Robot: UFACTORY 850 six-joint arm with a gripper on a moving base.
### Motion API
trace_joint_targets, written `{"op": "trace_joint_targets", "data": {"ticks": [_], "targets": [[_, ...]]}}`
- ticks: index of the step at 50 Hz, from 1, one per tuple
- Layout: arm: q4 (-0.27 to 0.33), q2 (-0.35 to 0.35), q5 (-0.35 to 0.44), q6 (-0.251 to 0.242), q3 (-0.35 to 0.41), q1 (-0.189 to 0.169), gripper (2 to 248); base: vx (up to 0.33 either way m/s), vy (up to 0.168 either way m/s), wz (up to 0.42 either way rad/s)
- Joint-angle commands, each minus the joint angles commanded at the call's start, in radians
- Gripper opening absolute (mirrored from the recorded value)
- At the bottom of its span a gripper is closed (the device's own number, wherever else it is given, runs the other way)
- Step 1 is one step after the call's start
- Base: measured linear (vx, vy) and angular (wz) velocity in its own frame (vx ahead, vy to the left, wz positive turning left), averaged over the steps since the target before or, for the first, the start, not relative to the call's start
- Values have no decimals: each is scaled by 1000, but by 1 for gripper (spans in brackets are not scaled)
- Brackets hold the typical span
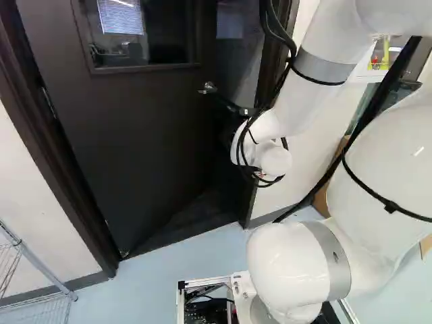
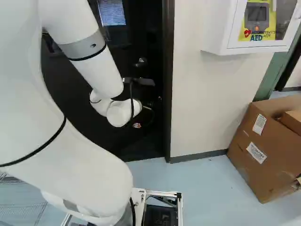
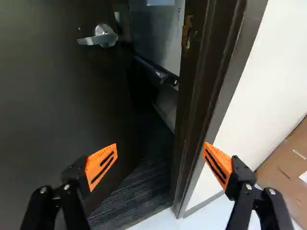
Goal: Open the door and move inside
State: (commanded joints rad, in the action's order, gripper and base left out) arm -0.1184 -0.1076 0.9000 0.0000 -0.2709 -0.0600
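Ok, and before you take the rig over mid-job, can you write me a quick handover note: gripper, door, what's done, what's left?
Gripper: open and empty, facing the gap between door and frame; not on the handle.
Door: ajar, swung away from us, handle on its free edge side.
Frame: on the box's side of the gap.
Done: door unlatched and partly open.
Left: probably push it wider, then drive in; the base is outside the doorway.

White, rounded arm (image 1: 388, 162); grey bands (image 1: 325, 66); looping black cables (image 1: 293, 57); slotted orange pads (image 3: 96, 161); silver screws (image 3: 66, 187).
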Motion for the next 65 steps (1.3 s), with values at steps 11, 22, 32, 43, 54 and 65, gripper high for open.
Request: {"op": "trace_joint_targets", "data": {"ticks": [11,22,32,43,54,65], "targets": [[0,0,0,0,0,0,247,41,2,-4],[0,0,0,0,0,0,247,27,0,-1],[0,0,0,0,0,0,247,62,17,-8],[0,0,0,0,0,0,247,82,45,-16],[0,0,0,0,0,0,247,101,72,-19],[0,0,0,0,0,0,247,106,77,-19]]}}
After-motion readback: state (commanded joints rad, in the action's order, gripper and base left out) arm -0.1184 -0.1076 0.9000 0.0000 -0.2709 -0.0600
